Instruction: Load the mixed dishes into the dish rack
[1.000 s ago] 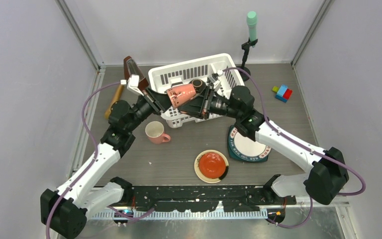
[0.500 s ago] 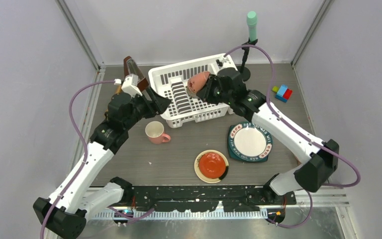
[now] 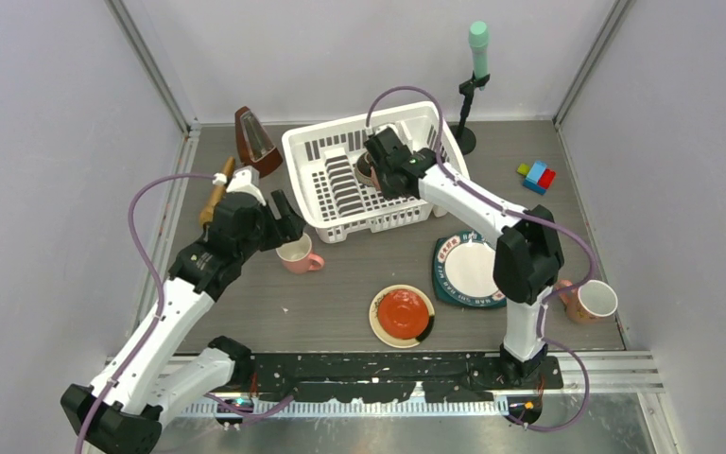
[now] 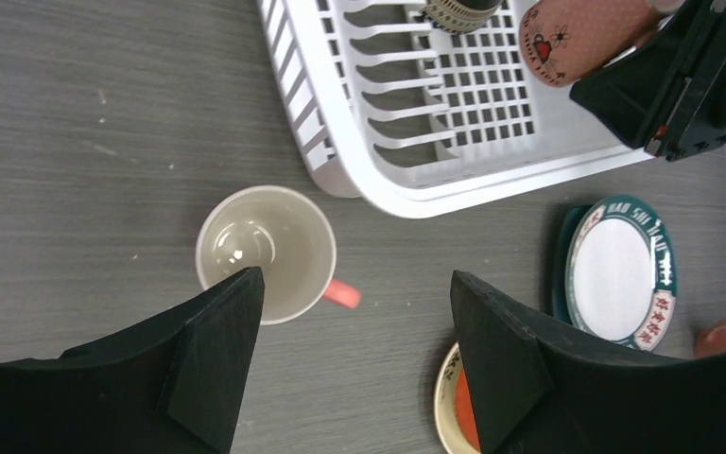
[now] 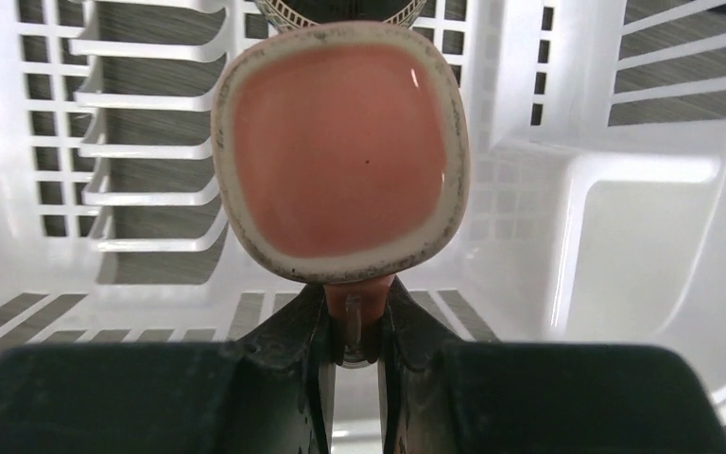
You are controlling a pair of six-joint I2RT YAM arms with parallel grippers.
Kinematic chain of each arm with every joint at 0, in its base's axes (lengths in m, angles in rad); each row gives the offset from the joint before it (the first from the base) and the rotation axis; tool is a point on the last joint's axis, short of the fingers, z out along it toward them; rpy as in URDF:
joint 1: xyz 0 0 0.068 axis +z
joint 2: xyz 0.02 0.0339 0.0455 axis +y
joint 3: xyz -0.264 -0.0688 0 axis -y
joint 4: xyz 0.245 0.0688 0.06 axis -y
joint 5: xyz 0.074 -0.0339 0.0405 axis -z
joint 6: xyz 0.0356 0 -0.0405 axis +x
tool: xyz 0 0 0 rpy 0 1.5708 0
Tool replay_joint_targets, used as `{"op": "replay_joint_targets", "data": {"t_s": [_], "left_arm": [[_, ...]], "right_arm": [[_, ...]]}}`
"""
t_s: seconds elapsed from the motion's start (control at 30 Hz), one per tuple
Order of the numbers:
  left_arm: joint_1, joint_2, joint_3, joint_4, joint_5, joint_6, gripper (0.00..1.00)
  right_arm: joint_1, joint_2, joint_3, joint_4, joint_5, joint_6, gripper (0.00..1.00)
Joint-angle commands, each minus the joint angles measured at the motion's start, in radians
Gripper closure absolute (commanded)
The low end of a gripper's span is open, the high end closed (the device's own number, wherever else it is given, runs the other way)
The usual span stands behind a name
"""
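Observation:
My right gripper (image 5: 354, 326) is shut on the handle of a pink mug (image 5: 340, 151), holding it inside the dish rack (image 3: 307, 151) beside the plate slots. The mug's base faces the wrist camera. A small brown bowl (image 4: 456, 11) lies in the rack just beyond it. Open and holding nothing, my left gripper (image 4: 354, 284) hovers over a second pink mug (image 3: 295, 252) that stands upright on the table in front of the rack. The teal-rimmed plate (image 3: 463, 267) and the cream plate with a red centre (image 3: 403, 314) lie on the table. A third pink mug (image 3: 591, 301) lies at the right.
A wooden stick (image 3: 216, 194) and a brown wedge-shaped object (image 3: 255, 140) sit left of the rack. A green-topped stand (image 3: 477, 43) is behind it, with coloured blocks (image 3: 537, 176) to the right. My right forearm crosses above the teal-rimmed plate.
My left gripper opened, let go of the pink mug and drew back toward the mug on the table. My right gripper carried the pink mug into the rack.

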Motion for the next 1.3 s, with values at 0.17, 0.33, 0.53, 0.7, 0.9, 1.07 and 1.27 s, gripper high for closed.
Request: {"op": "replay_joint_targets", "data": {"t_s": [0.17,0.33,0.53,0.7,0.9,1.07,1.27], "left_arm": [[0.0,0.014,0.021,-0.132,-0.129,-0.011,0.25],[0.0,0.039,0.007,-0.131,-0.116,-0.017,0.25],[0.0,0.043,-0.021,-0.114,-0.098,-0.022,0.25],[0.0,0.067,-0.037,-0.105,-0.093,-0.022,0.25],[0.0,0.106,-0.034,-0.13,-0.124,-0.049,0.2],[0.001,0.133,-0.031,-0.135,-0.126,-0.053,0.17],[0.001,0.144,-0.043,-0.127,-0.158,-0.074,0.2]], "right_arm": [[-0.026,0.14,0.207,-0.089,-0.006,-0.254,1.0],[-0.048,0.229,0.258,-0.109,-0.108,-0.3,1.0],[-0.081,0.278,0.249,-0.074,-0.21,-0.352,1.0],[-0.104,0.293,0.195,-0.005,-0.239,-0.43,1.0],[-0.138,0.244,0.066,0.115,-0.257,-0.46,0.86],[-0.181,0.212,0.044,0.093,-0.27,-0.464,0.49],[-0.194,0.176,0.035,0.054,-0.22,-0.48,0.28]]}}
